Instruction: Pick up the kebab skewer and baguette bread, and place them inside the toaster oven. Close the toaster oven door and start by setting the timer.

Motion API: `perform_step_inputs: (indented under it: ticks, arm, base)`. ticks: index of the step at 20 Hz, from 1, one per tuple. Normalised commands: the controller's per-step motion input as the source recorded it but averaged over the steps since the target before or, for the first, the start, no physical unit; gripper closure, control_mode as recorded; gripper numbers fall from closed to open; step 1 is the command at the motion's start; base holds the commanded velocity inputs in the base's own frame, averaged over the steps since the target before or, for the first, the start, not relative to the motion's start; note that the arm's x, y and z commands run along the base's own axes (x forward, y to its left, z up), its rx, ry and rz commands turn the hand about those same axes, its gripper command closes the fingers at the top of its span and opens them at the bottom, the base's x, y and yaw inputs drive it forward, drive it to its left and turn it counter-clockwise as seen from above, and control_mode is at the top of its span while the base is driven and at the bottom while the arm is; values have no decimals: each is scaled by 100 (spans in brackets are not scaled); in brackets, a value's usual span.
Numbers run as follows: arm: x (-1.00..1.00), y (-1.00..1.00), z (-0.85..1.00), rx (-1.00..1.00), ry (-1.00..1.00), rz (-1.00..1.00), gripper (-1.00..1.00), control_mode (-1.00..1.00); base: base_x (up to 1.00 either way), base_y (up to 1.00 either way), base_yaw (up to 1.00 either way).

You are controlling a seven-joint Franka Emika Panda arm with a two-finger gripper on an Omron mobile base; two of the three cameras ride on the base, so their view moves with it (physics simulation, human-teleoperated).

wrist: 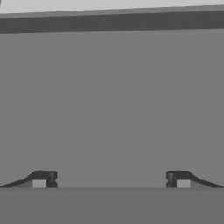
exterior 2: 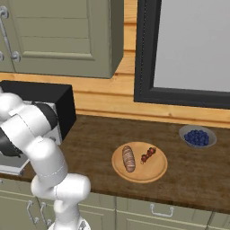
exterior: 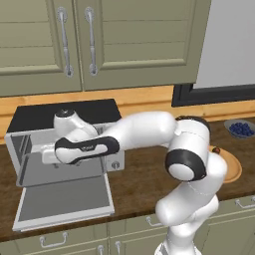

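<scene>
Brushed silver and black make up the toaster oven [exterior: 30, 127], a boxy thing with a black top sitting at the left end of the dark wooden counter [exterior 2: 94, 139], and its door [exterior: 64, 201] already lies dropped flat, grey glass framed in pale metal. The white arm reaches across into the open mouth of it, and in the hand view the gripper [wrist: 111, 179] faces a flat grey surface with its two dark tips spread wide and nothing between them. Neither piece of food has been taken up: the baguette bread [exterior 2: 129, 158], a small golden loaf with slashed crust, and the kebab skewer [exterior 2: 148, 155], a thin stick strung with dark red chunks, lie side by side, close but apart, on a round wooden plate [exterior 2: 155, 173] well off to the right. A grey bowl of blueberries [exterior 2: 197, 136] sits beyond. I would judge the door-opening step finished; next the arm must pull back clear of the oven and swing right over the plate to come down on one of the two.
</scene>
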Motion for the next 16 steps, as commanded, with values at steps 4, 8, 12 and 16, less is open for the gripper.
perform_step_inputs:
  ticks: [4,8,12,16]
  arm:
    - [-20,-16,57,-6,7,0,-100,-100]
    - [-23,-62,59,-3,4,0,-100,-100]
    - [-17,-89,46,0,3,0,-100,-100]
    - [-24,-99,37,0,2,0,-100,-100]
  base:
    - [0,0,0]
    - [0,0,0]
    - [0,0,0]
    - [0,0,0]
